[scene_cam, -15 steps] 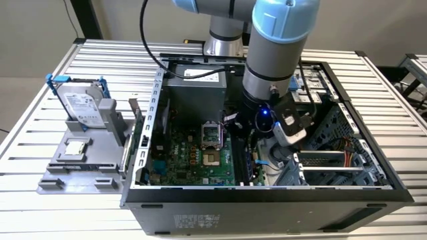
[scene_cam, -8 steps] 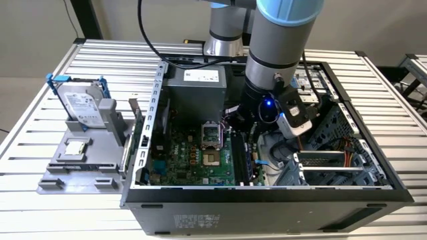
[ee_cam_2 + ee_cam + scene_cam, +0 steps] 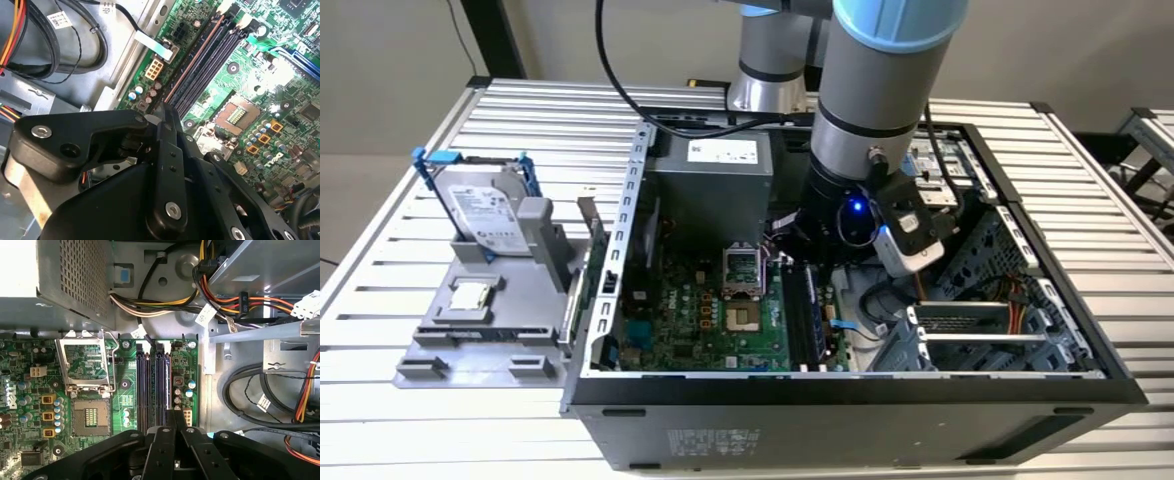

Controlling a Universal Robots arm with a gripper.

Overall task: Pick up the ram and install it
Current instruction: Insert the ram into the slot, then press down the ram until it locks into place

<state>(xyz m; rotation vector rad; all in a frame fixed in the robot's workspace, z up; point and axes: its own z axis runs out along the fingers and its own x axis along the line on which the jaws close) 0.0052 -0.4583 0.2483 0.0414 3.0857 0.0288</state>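
Note:
The ram (image 3: 194, 59) is a thin dark stick seen edge-on, standing along the outermost of the black motherboard slots (image 3: 212, 52), the one nearest the board's edge. My gripper (image 3: 164, 106) sits low inside the open computer case (image 3: 854, 385), its black fingers closed together on the near end of the stick. In the first wrist view the gripper (image 3: 175, 414) pinches the ram (image 3: 169, 385) over the slots (image 3: 150, 385). I cannot tell whether the stick is fully seated. In the exterior view the arm's wrist (image 3: 867, 215) hides the fingers.
The processor socket (image 3: 90, 415) lies open beside the slots on the green motherboard (image 3: 707, 310). Cable bundles (image 3: 260, 395) and a drive cage (image 3: 987, 320) crowd the right side of the case. Outside the case, a grey stand (image 3: 480, 330) holds a hard drive in a blue frame (image 3: 487, 215) and a small chip (image 3: 471, 295).

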